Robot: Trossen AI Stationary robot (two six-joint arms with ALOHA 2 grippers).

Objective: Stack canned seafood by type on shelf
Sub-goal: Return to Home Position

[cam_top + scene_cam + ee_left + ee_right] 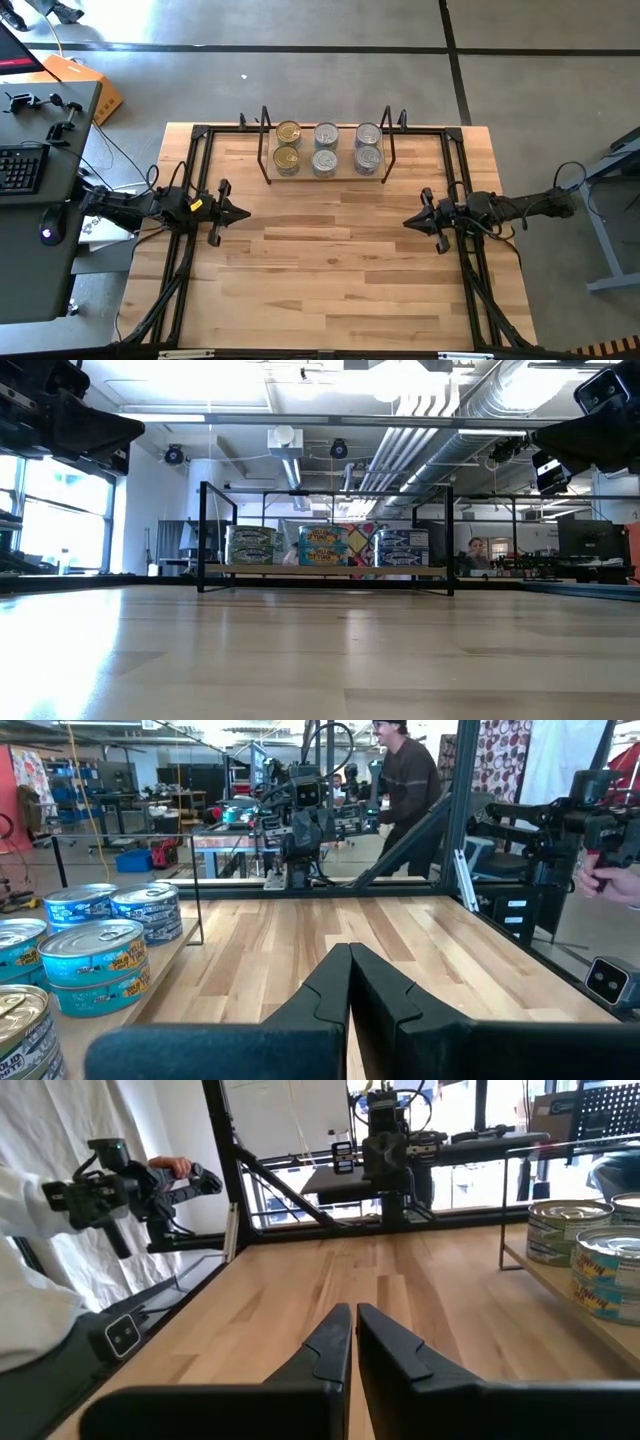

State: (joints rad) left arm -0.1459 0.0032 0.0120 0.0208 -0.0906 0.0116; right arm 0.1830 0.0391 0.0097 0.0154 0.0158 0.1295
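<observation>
Six tin stacks (325, 160) on shelf (346, 179); counter (330, 270) between them and left gripper (243, 212), right gripper (408, 222); both jaws together.

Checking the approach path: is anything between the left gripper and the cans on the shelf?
Nothing visible on the table. The left gripper sits off the shelf's corner. Only its wire upright flanks the cans, and the front side is open.

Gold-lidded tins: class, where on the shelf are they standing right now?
In the high view, the gold-lidded tins stand at the left-arm end of the shelf, one behind the other, right beside the silver-lidded tins.
</observation>
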